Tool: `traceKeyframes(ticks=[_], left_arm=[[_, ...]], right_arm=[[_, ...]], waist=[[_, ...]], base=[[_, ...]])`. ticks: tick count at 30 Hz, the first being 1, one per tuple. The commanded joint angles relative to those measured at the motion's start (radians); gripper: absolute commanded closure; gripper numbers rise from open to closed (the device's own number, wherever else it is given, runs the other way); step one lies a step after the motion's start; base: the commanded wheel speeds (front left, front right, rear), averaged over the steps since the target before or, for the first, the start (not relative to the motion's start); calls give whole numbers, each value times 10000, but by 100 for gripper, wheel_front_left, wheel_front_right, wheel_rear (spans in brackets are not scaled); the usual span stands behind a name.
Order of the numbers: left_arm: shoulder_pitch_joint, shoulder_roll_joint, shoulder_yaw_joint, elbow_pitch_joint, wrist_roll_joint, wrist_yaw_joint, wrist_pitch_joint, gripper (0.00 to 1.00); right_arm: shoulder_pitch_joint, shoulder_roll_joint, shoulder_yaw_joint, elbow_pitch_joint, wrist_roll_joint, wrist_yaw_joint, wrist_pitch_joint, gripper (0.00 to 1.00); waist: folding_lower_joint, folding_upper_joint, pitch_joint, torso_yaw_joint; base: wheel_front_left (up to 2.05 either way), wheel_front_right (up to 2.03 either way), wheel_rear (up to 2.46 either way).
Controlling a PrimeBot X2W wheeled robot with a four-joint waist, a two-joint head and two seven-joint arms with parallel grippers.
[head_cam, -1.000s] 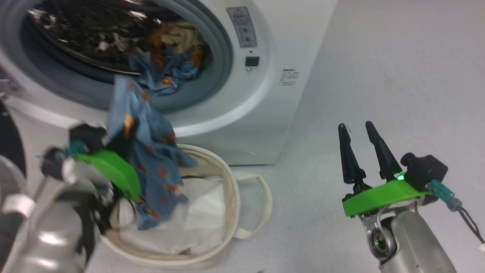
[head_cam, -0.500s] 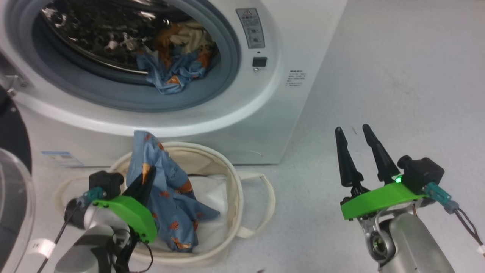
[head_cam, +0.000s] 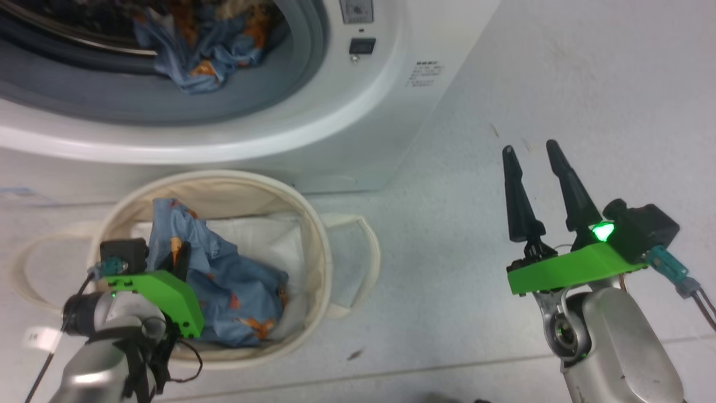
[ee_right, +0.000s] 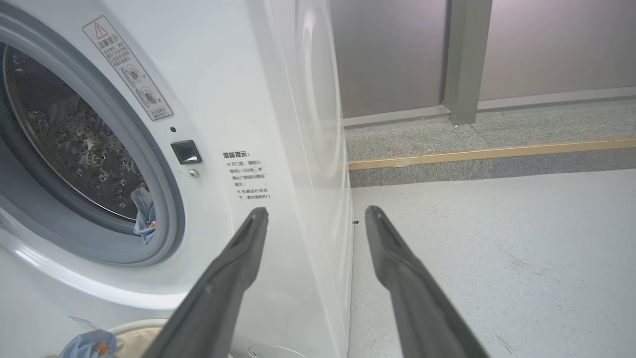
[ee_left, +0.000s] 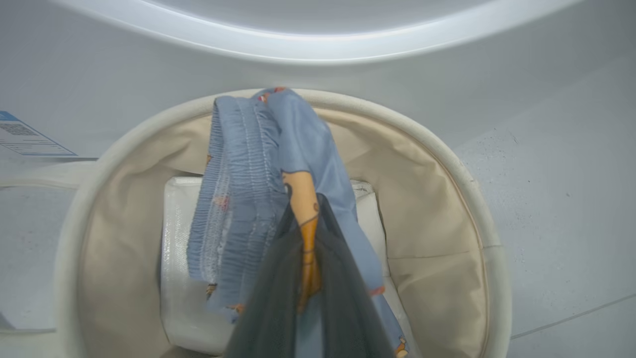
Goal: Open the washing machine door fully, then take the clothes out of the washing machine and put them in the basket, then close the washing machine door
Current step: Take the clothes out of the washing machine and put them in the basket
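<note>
Two hands: left hand [head_cam: 182, 252] pinching clothes [head_cam: 235, 280] inside basket [head_cam: 224, 176] rim; right hand [head_cam: 530, 147] spread wide above floor [head_cam: 447, 252].

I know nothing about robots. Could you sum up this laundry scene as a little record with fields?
left gripper: shut on the blue garment, at the basket
blue garment: mostly inside the basket, on a white sheet
right gripper: open, empty, over the floor
washing machine: opening uncovered, more clothes in the drum
</note>
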Motion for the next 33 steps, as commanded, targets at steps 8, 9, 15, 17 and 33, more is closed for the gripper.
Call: traceKeyframes(ticks=[8, 9, 15, 17, 33], left_arm=[[-774, 424, -158, 630, -410, -62, 639, 100], [-815, 456, -197, 709, -453, -63, 716, 100], [-831, 585, -384, 1092, -624, -64, 1046, 100], [-797, 555, -381, 1154, -725, -64, 1077, 96], [-970, 500, -1025, 608, -1078, -65, -20, 0]], right_arm=[[-306, 16, 28, -759, 173, 73, -51, 0], [-299, 16, -9, -800, 188, 73, -51, 0], [-207, 16, -133, -887, 207, 73, -51, 0], [-205, 16, -145, -878, 190, 73, -51, 0], [-325, 17, 202, -338, 146, 73, -51, 0]], waist=[[0, 0, 1305, -663], [0, 0, 1368, -685], [0, 0, 1455, -751], [0, 0, 1409, -744], [0, 0, 196, -148]], base=[[0, 0, 0], [0, 0, 0], [0, 0, 0], [0, 0, 0], [0, 0, 0]])
